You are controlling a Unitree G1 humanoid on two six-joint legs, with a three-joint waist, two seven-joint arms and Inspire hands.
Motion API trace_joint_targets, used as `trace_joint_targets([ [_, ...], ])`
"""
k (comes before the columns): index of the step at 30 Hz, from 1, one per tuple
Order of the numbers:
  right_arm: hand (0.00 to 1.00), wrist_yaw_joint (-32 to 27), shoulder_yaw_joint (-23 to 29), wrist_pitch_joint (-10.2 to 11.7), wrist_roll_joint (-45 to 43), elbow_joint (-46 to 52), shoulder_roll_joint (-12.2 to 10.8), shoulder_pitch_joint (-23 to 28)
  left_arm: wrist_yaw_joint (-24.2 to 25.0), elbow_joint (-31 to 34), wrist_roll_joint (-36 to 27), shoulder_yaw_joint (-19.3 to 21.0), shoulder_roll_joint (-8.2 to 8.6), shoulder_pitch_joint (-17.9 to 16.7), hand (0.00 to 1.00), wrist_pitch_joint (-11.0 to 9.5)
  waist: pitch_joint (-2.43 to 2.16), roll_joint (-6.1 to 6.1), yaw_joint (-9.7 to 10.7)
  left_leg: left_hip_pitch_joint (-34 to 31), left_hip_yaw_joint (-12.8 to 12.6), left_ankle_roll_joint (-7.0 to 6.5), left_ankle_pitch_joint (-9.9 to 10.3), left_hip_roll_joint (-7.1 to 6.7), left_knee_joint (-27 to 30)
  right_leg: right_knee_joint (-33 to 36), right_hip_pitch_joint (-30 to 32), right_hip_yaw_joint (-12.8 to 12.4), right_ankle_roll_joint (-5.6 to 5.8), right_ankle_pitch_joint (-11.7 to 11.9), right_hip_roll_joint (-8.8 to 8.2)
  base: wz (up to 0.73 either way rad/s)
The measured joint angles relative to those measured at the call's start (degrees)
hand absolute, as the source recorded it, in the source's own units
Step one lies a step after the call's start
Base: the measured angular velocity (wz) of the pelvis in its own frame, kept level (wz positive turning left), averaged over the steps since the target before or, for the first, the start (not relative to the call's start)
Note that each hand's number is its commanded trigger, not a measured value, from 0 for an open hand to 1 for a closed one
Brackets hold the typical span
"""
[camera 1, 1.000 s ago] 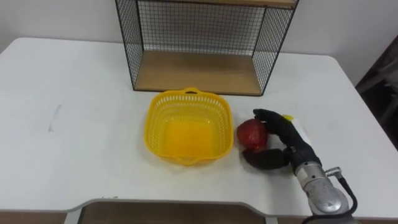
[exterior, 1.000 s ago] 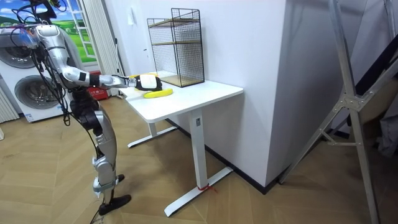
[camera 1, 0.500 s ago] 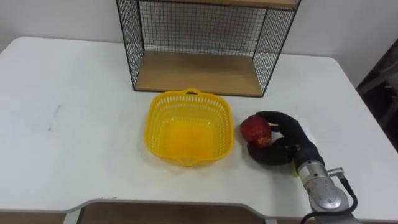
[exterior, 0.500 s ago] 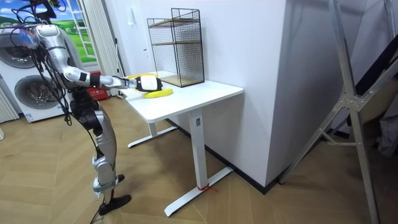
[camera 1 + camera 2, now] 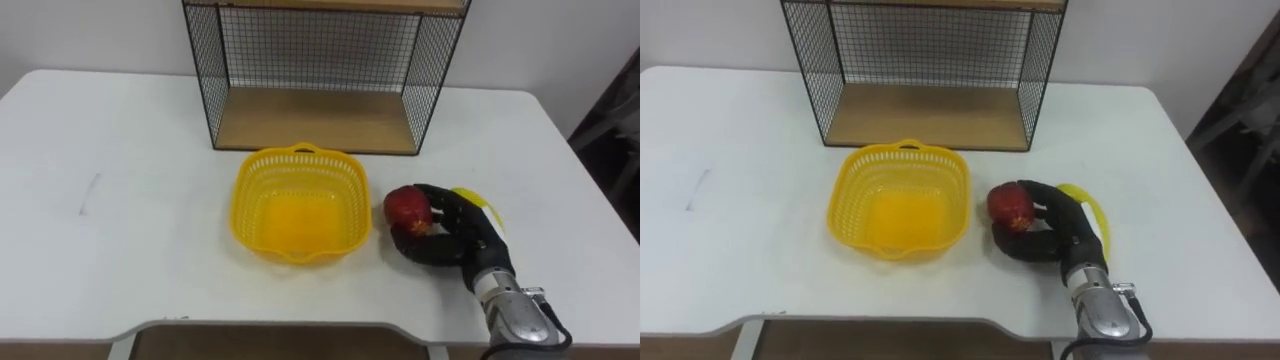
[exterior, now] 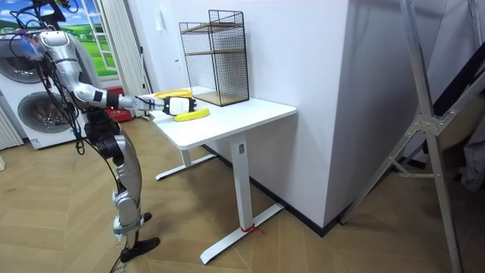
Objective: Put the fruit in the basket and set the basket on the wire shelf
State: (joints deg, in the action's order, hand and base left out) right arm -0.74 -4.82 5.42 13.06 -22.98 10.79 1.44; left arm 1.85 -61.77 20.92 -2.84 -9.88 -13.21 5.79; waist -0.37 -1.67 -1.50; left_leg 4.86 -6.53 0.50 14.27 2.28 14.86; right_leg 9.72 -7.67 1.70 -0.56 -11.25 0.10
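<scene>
A yellow plastic basket (image 5: 300, 202) (image 5: 900, 198) sits empty on the white table (image 5: 120, 200), in front of the black wire shelf (image 5: 320, 70) (image 5: 925, 70). Just right of the basket lies a red apple (image 5: 407, 206) (image 5: 1010, 201). My right hand (image 5: 455, 235) (image 5: 1055, 230) has its black fingers and thumb curled round the apple. A yellow banana (image 5: 478, 203) (image 5: 1088, 210) lies behind the hand, mostly hidden by it. In the room view the basket (image 6: 168, 94) and the banana (image 6: 192, 114) sit near the right hand (image 6: 171, 105).
The wire shelf has a wooden bottom board (image 5: 315, 118) and an open front facing me. The table's near edge (image 5: 280, 325) runs just below the basket. In the room view I stand at the table's left end, with washing machines (image 6: 30, 114) behind me.
My right hand has closed round the apple: fingers that lay beside it now wrap it. The apple has shifted slightly. The view has also tilted a little.
</scene>
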Motion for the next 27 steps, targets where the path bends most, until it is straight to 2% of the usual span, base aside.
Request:
trace_joint_targets([
  [3,1.00,-0.60,-0.09,-0.11,0.38,3.41,0.00,1.53,-0.34,-0.04,0.01,0.45,0.59,-0.02,0.00,-0.74,0.28,0.87,-0.31,-0.13,-0.48,0.00,0.01,0.03,-0.16,0.01,0.35,-0.24,0.01,0.00,-0.01,-0.06],
  [4,1.00,-0.64,-0.09,-0.11,0.41,5.64,-0.01,2.11,-0.37,-0.04,0.01,0.52,0.85,-0.03,0.00,-1.21,0.53,1.27,-0.23,-0.17,-0.65,0.00,0.01,0.03,-0.28,0.03,0.52,-0.41,0.01,0.01,-0.02,-0.10],
  [6,1.00,-0.98,-0.05,-0.11,0.45,8.83,0.04,2.57,-0.42,-0.16,0.02,1.06,1.47,-0.42,0.00,-1.44,0.60,1.92,-0.26,-0.14,-1.08,-0.01,0.00,0.03,-0.67,0.09,0.90,-0.88,0.02,0.01,-0.01,-0.12],
  [8,1.00,-2.32,0.08,-0.10,2.21,12.82,0.23,2.66,-0.82,-0.18,0.03,1.15,1.91,-1.15,0.00,-2.20,0.43,2.19,-0.21,-0.05,-1.29,0.01,-0.19,-0.04,-1.34,0.13,1.29,-1.35,0.02,0.00,-0.01,-0.09],
  [12,1.00,-3.93,2.33,0.00,3.33,17.97,0.22,2.56,-1.26,-0.13,0.03,2.72,2.46,-1.60,0.00,-2.76,0.28,1.79,-0.39,-0.07,-1.12,0.09,-0.26,-0.04,-1.46,-0.04,1.27,-1.28,0.02,-0.02,0.04,0.00],
  [14,1.00,-4.56,2.99,0.01,3.52,21.07,0.26,2.57,-1.19,-0.13,0.02,2.72,2.37,-1.66,0.00,-2.94,0.59,0.92,-0.42,-0.17,-1.16,0.11,-0.27,-0.04,-1.47,-0.10,1.37,-1.30,0.02,-0.02,0.06,0.00],
  [15,1.00,-4.59,3.19,0.01,3.51,21.83,0.25,2.57,-1.16,-0.14,0.01,2.72,2.35,-1.69,0.00,-3.08,0.59,0.74,-0.42,-0.26,-1.20,0.11,-0.27,-0.04,-1.46,-0.10,1.47,-1.29,0.02,-0.02,0.05,-0.03],
  [18,1.00,-4.53,3.98,0.01,2.57,25.05,0.25,2.57,-0.70,-0.14,0.03,2.76,1.85,-1.90,0.00,-3.41,0.31,-0.03,-0.40,-0.33,-1.34,0.10,-0.26,-0.06,-1.46,-0.02,1.65,-1.33,0.02,-0.01,0.00,-0.02],
  [22,1.00,-4.47,3.77,0.02,-1.34,29.33,0.26,2.52,-0.02,-0.21,0.00,2.53,1.53,-1.95,0.00,-3.44,0.22,-0.11,-0.46,-0.28,-1.34,0.10,-0.27,-0.03,-1.43,0.12,1.68,-1.31,0.03,0.00,0.04,0.00],
  [27,1.00,-4.66,3.05,0.02,-5.55,30.11,0.69,2.49,-0.15,-0.23,-0.10,0.65,1.40,-1.69,0.00,-3.39,0.31,0.05,-0.58,-0.17,-1.37,0.09,-0.27,0.00,-1.34,0.70,1.83,-1.40,0.03,0.00,0.08,0.00],
])
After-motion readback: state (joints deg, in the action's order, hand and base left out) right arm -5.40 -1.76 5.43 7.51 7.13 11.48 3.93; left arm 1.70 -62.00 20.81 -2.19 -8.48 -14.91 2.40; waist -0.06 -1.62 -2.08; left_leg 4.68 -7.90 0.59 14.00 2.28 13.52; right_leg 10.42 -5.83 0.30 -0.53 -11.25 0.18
